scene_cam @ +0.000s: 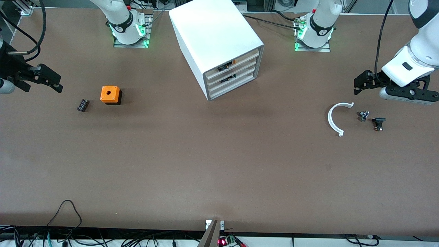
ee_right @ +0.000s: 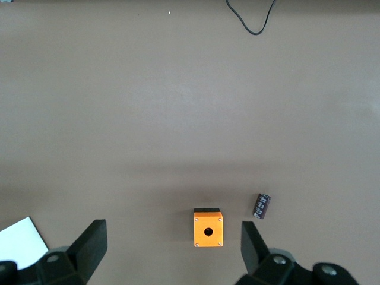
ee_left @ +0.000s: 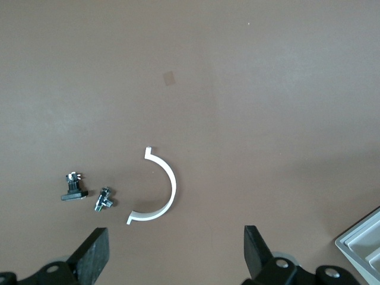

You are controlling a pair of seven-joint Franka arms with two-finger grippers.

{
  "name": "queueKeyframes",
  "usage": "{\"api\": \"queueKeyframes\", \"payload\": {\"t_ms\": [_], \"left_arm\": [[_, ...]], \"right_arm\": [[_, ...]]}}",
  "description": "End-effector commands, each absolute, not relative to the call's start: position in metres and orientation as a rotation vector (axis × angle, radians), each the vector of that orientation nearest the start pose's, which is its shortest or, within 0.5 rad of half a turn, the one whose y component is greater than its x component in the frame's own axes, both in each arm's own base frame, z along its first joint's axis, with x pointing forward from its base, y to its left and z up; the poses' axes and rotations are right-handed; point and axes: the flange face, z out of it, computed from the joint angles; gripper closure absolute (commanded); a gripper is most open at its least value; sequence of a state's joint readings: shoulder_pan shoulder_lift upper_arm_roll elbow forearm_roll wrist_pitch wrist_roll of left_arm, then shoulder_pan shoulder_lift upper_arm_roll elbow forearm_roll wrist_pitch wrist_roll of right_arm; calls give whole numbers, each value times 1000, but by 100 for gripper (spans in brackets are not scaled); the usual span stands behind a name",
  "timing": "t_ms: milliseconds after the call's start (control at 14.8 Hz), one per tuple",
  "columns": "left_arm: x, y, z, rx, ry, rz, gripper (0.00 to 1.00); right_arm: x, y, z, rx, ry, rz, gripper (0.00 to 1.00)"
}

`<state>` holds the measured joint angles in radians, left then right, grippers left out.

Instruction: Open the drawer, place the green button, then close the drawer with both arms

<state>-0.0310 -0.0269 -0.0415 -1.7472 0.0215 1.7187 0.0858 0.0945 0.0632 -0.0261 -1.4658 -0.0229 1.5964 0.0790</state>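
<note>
The white four-drawer cabinet (scene_cam: 216, 37) stands at the table's middle, near the robots' bases. The drawer (scene_cam: 244, 68), second from the top, is shut. The tiny button (scene_cam: 363, 115) lies on the table toward the left arm's end, beside a white C-shaped piece (scene_cam: 333, 120). It also shows in the left wrist view (ee_left: 104, 200). My left gripper (scene_cam: 358, 85) is open and empty over bare table next to these parts; its fingers (ee_left: 95, 252) frame the view. My right gripper (scene_cam: 44, 87) is open and empty over the table at the right arm's end.
An orange cube with a hole (scene_cam: 110, 94) and a small black part (scene_cam: 82, 105) lie toward the right arm's end; both show in the right wrist view (ee_right: 208, 227). Another black part (scene_cam: 378, 122) lies beside the button. A cabinet corner (ee_left: 363, 243) shows in the left wrist view.
</note>
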Motion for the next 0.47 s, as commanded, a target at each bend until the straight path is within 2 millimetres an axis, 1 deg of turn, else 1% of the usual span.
{"api": "queueKeyframes", "payload": {"t_ms": [0,136,271,407], "left_arm": [[557,-38,575,-3087,231,23,0],[556,-38,575,-3087,229,38,0],[555,-46,574,-3082,245,41,0],[555,-48,574,-3083,224,43,0]], "right_arm": [[578,39,647,-3174,9,-104,0],[578,39,647,-3174,9,-104,0],[578,39,647,-3173,9,-107,0],[578,39,647,-3173,9,-107,0]]}}
